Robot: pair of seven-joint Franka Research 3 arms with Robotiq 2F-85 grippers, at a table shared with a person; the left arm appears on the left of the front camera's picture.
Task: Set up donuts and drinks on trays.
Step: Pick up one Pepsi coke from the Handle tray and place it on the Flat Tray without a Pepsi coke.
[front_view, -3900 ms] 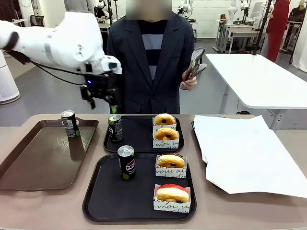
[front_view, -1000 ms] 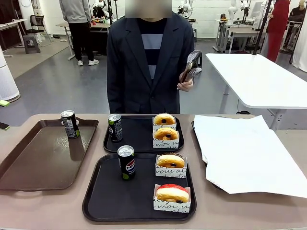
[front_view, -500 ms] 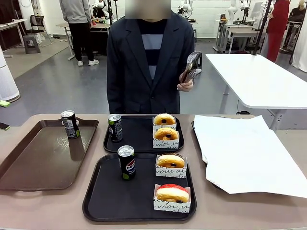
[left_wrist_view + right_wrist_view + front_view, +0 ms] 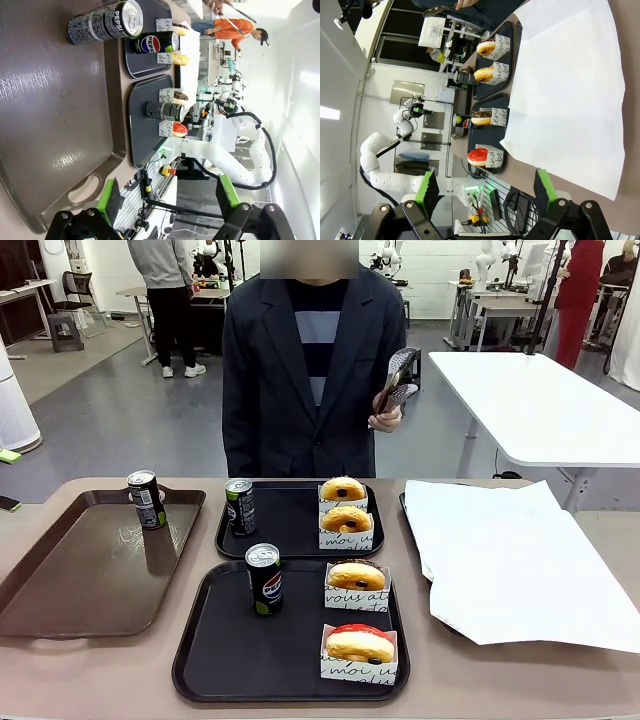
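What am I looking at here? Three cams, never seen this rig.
Two robot arms share a table with a person. The front view looks across the table. Two black trays, near tray and far tray, each carry one soda can and two sleeved donuts. A third can stands on the brown tray. White paper lies to the right. The person holds tongs. The other two views sit on the wrists: the left end effector and right end effector are open, holding nothing.
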